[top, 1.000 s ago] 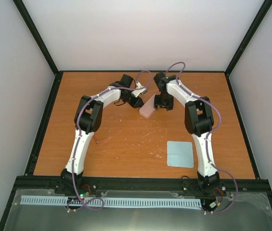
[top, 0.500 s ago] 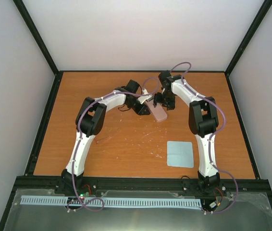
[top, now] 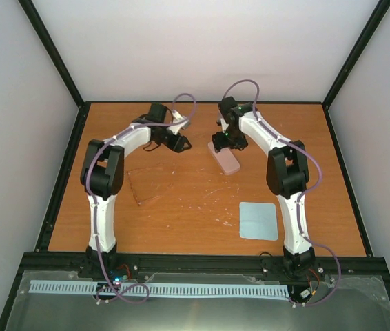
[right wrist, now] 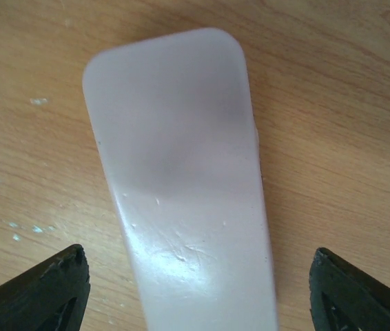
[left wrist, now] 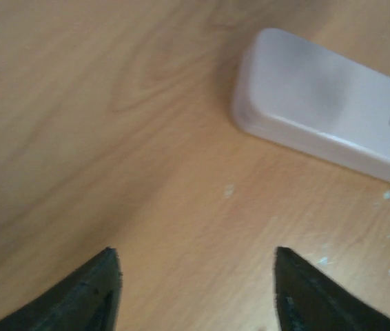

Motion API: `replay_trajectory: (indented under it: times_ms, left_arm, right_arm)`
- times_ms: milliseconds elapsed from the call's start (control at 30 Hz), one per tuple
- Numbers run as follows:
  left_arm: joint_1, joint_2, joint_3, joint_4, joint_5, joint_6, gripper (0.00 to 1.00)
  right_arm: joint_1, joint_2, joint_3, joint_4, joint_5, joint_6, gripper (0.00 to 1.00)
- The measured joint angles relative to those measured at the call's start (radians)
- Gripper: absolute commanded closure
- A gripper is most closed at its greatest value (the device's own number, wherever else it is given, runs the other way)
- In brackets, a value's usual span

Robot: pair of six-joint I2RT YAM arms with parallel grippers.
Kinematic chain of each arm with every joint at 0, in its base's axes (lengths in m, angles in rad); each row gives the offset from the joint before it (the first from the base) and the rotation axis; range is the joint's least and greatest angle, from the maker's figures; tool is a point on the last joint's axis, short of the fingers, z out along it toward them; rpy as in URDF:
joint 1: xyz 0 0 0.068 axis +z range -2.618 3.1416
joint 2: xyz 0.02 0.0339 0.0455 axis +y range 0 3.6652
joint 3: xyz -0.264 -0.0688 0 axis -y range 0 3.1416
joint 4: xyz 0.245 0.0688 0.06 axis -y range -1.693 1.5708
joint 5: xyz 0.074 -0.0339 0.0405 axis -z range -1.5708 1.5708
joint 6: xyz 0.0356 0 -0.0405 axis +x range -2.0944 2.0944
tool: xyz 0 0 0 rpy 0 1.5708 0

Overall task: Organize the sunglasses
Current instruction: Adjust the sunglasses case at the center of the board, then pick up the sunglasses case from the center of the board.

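Note:
The pink oblong case [top: 226, 160] lies flat on the wooden table at mid-back. My right gripper [top: 225, 143] hovers over its far end, open, its fingertips [right wrist: 64, 284] wide on either side of the case [right wrist: 185, 193] without touching it. My left gripper [top: 180, 143] is open and empty to the left of the case, over bare wood [left wrist: 195, 276]; one end of the case [left wrist: 319, 114] shows at the upper right of that view. A faint thin amber outline [top: 140, 198], apparently the sunglasses, lies on the wood near the left arm's elbow.
A light blue square cloth [top: 258, 221] lies flat at the front right of the table. Black frame rails [top: 202, 260] edge the table. White walls close in the back and both sides.
My left arm has swung left, away from the case. The case, held slanted between both grippers a second ago, now lies flat. My right gripper stays above its far end.

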Motion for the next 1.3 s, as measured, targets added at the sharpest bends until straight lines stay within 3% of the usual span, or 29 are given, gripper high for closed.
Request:
replay_trajectory:
  times_ms: [67,167,800,1033,1200,1300]
  left_arm:
    - [0.036,-0.010,0.000,0.008,-0.006,-0.001,0.27]
    - [0.071,-0.018,-0.008,0.012,-0.017,-0.004,0.24]
    - [0.063,-0.055,-0.082,0.032,-0.017,-0.008,0.25]
    - [0.063,-0.056,-0.088,0.035,-0.015,-0.008,0.27]
    - [0.063,-0.056,-0.088,0.035,-0.003,-0.009,0.35]
    - [0.063,-0.056,-0.088,0.035,0.017,-0.013,0.41]
  right_arm:
    - [0.006,0.000,-0.010,-0.002,0.024,-0.039,0.07]
    - [0.014,0.000,-0.028,-0.006,0.054,-0.072,0.00]
    - [0.059,0.061,-0.040,-0.006,0.099,-0.113,0.01]
    - [0.059,0.087,-0.040,-0.007,0.114,-0.115,0.20]
    - [0.058,0.088,-0.037,-0.011,0.111,-0.117,0.55]
    - [0.058,0.081,-0.036,-0.013,0.106,-0.112,0.63]
